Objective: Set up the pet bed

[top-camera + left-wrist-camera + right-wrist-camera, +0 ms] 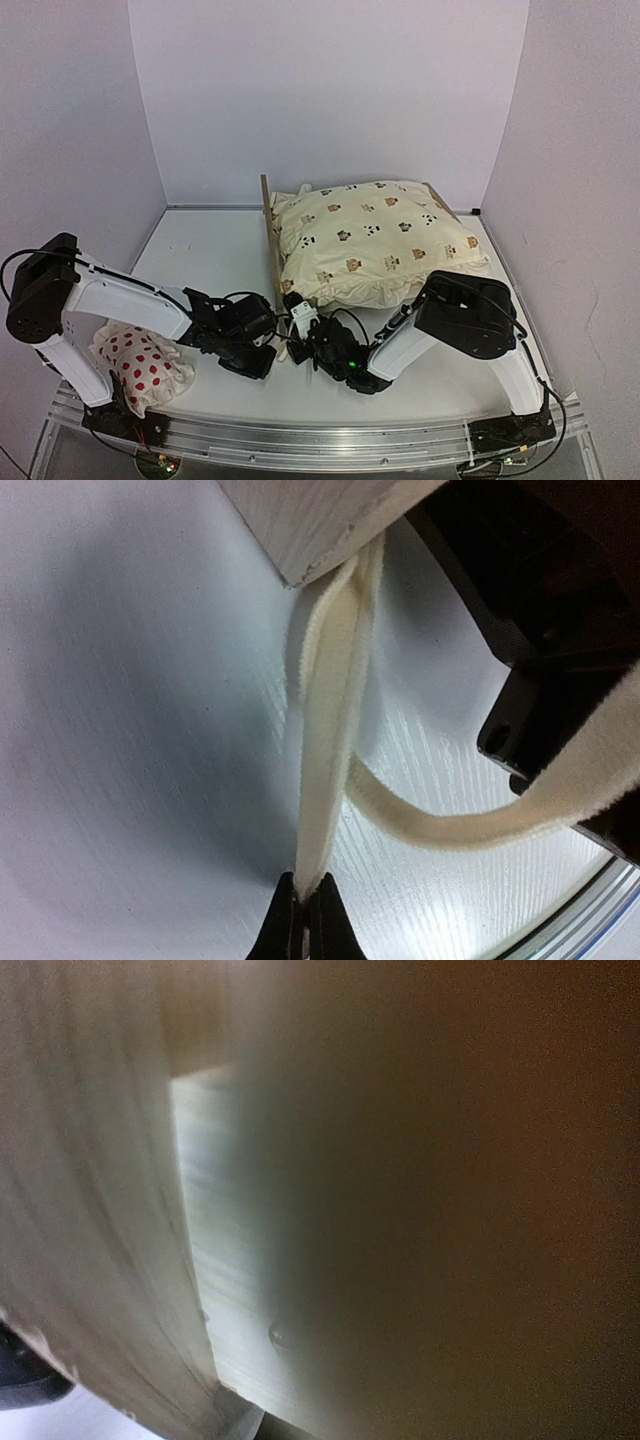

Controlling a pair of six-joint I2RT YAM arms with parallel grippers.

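Sitting toward 12 o'clock on the table (200, 260), the pet bed (271, 230) could get dragged, or its cushion (375, 240) yanked askew, if the tie (325, 730) gets pulled hard. Left end effector (306, 900) is pinched on that tie at the bed's 7 o'clock corner; right end effector (297, 325) is closed beside it, can't tell on what.

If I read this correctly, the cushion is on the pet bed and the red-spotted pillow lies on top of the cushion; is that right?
Not quite. The cushion is on the pet bed, but the red-spotted pillow lies on the table at the near left, not on the cushion. The top external view shows it.
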